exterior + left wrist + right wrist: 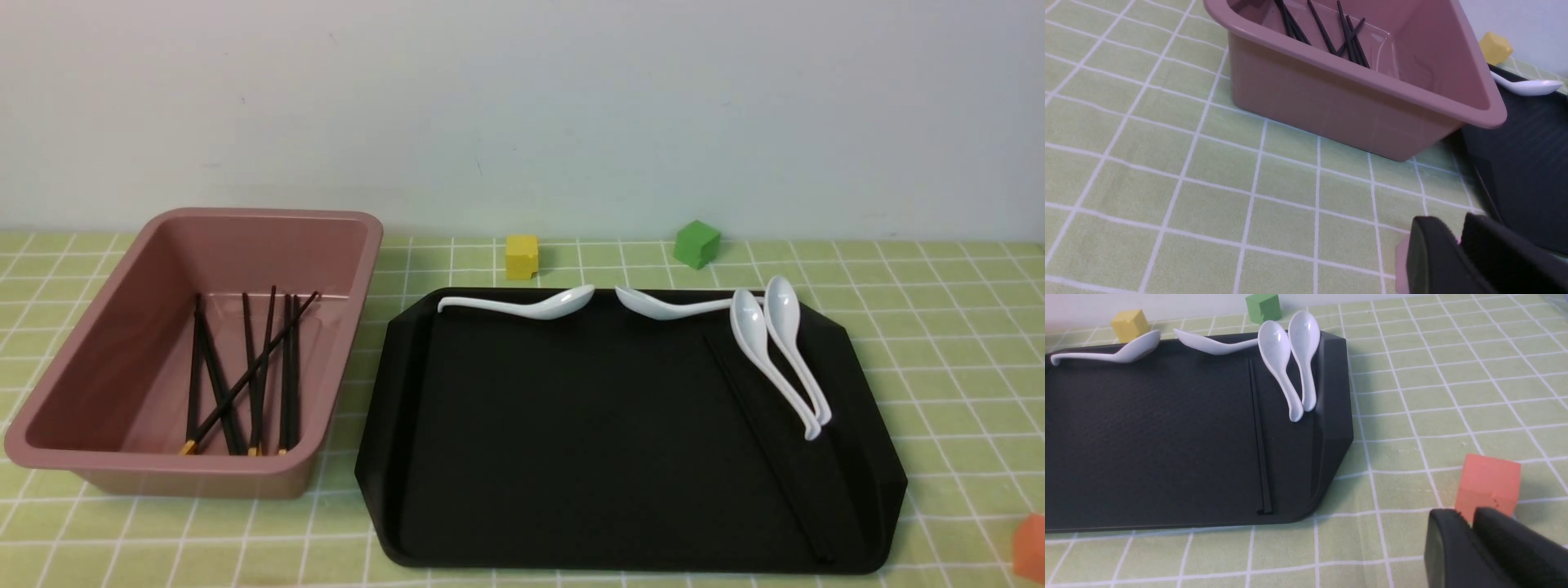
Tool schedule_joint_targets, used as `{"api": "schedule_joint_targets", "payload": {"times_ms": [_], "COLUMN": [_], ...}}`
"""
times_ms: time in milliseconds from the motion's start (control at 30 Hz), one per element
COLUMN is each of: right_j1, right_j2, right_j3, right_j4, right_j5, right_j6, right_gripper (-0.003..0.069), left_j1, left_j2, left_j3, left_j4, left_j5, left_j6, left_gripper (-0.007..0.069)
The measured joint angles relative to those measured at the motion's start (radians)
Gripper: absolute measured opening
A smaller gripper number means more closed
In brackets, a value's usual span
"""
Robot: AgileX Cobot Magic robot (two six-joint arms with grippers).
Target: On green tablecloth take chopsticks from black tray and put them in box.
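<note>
At least one black chopstick (767, 449) is lying in the black tray (571, 441), pointing long-ways from far left to near right. Two white spoons (771, 359) are crowding its right side. The pink box (192, 464) is sitting left, holding more chopsticks (290, 376). Yellow (522, 257) and green blocks (696, 244) are resting behind the tray. The left tool (1458, 241) and right tool (1470, 524) are showing fingers close together; I cannot tell if they are touching or holding anything.
</note>
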Motion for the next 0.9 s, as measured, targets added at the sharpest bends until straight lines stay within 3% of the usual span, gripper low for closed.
{"api": "schedule_joint_targets", "payload": {"times_ms": [900], "right_j1": [0.0], "right_j2": [0.0], "right_j3": [0.0], "right_j4": [0.0], "right_j5": [0.0], "right_j6": [0.0], "right_gripper": [0.0134], "left_j1": [0.0], "left_j2": [0.0], "left_j3": [0.0], "left_j4": [0.0], "left_j5": [0.0], "left_j6": [0.0], "left_gripper": [0.0143]}}
